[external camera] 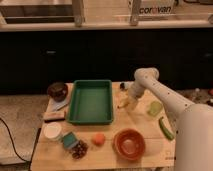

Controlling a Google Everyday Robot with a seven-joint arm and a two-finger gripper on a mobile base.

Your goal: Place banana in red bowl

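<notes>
Light wooden table (107,159) before dark cabinets; on it a rectangular green tray (91,101), left of centre; dark brown bowl (57,91) just beside the tray's far left corner; nearer, a flat brown block (54,116) by the left edge. Along the front: white round cup (52,131), teal sponge (69,140), dark cluster of grapes (79,149), small orange ball (99,138). Pale green piece (155,108) right of the gripper (126,103) — itself low over the table beside the tray's right wall; long green vegetable (165,128) near the right edge — well apart from the tray.
</notes>
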